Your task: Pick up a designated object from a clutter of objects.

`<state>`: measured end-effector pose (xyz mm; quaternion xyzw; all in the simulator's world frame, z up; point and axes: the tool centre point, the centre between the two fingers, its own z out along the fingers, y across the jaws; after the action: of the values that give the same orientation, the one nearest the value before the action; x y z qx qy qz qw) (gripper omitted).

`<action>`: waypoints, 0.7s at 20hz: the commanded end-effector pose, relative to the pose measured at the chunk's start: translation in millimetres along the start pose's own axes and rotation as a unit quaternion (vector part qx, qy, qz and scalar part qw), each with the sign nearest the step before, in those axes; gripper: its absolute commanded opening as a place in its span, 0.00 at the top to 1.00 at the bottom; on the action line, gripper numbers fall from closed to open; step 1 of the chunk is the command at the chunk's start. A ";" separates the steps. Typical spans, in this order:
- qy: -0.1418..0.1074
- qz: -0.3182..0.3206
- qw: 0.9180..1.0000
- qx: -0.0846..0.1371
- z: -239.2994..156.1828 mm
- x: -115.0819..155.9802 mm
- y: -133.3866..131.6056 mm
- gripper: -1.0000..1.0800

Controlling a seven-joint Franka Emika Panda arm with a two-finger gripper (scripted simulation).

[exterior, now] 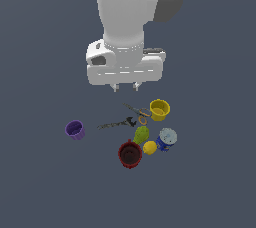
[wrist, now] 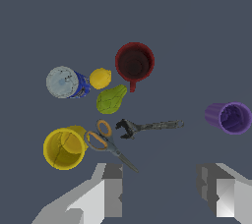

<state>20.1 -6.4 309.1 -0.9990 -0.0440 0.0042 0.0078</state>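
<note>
mug point(exterior: 130, 154) stands upright on the table, near the lemon point(exterior: 149, 147). we judge it stiff, light, smooth; grip across the rim, clear of its handle. our fingers point(exterior: 116, 88) hang spread, empty.

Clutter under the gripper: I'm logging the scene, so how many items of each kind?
Cups: 3: red mug, yellow cup, purple cup
Fruit: 2: lemon, green fruit
Cans: 1
Tools: 2: scissors, wrench
Total: 8
</note>
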 end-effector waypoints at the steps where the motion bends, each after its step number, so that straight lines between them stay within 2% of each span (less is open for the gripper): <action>1: -0.003 -0.020 1.000 0.005 7.9 7.4 -0.4 0.38; 7: -0.011 -0.084 0.996 0.025 34.3 30.5 -1.8 0.38; 14: -0.012 -0.162 0.985 0.062 70.1 57.9 -3.2 0.38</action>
<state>71.1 2.1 246.6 -0.9800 -0.1886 0.0180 0.0612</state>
